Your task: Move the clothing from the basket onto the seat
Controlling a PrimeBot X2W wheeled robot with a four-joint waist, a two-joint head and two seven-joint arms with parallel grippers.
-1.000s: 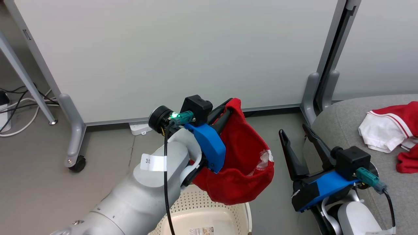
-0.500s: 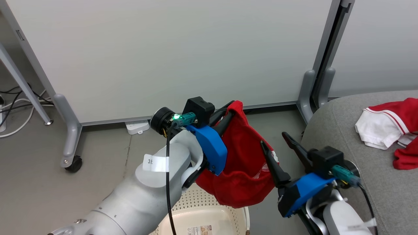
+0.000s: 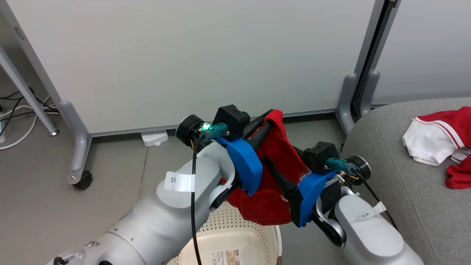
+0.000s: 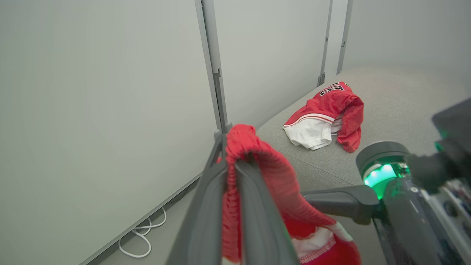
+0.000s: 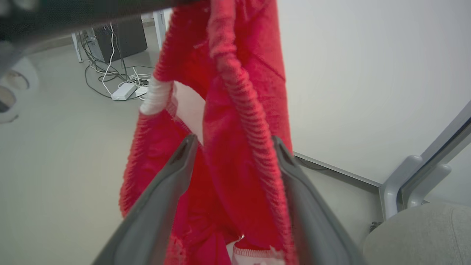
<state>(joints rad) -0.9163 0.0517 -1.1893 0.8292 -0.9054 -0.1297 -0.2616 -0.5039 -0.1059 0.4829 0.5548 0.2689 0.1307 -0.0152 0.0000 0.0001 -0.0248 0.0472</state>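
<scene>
Head view: pinches the waistband of the red shorts [image 3: 263, 209] between the fingers of the left gripper [image 3: 268, 121], above the cream basket [image 3: 220, 224]. Has brought the right gripper [image 5: 232, 140] across from beside the grey seat [image 3: 404, 206], fingers spread wide around the hanging cloth, not yet closed. Points to a handover to the right gripper

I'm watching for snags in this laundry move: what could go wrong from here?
The left gripper pinches only the waistband of the shorts, so they may drop into the basket below. The right gripper, open astride the hanging cloth, sits very near the left one; closing there may catch just a thin fold, or the two may knock together.
</scene>
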